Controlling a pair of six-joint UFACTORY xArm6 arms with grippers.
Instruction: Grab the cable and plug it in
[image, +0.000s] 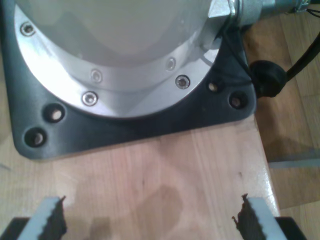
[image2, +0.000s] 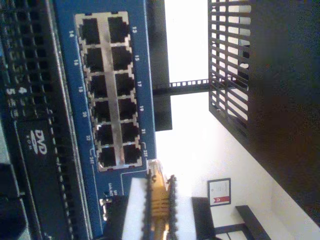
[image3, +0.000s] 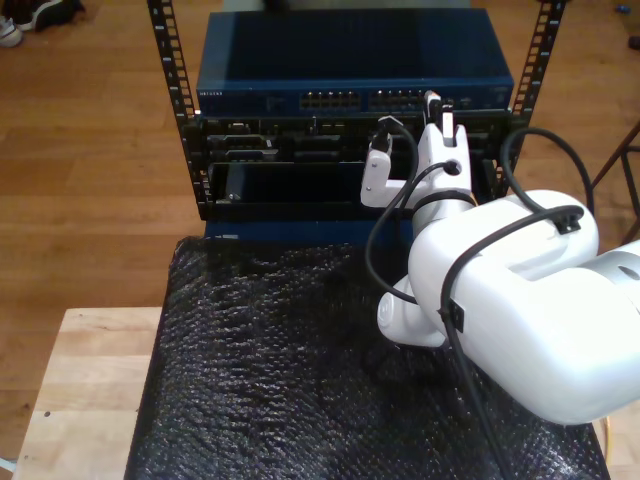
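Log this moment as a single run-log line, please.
my second gripper: shut on cable | plug near blue switch, not inserted | my first gripper: open over wooden table

A warm wooden plank floor (image3: 90, 150) is seen around a black equipment rack (image3: 168, 90). A pale wooden tabletop (image3: 85, 385) is partly covered by black bubble wrap (image3: 270, 370).

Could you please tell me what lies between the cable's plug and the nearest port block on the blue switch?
Nothing: in the second wrist view the plug, held in my second gripper, sits just off the port block on the blue switch.
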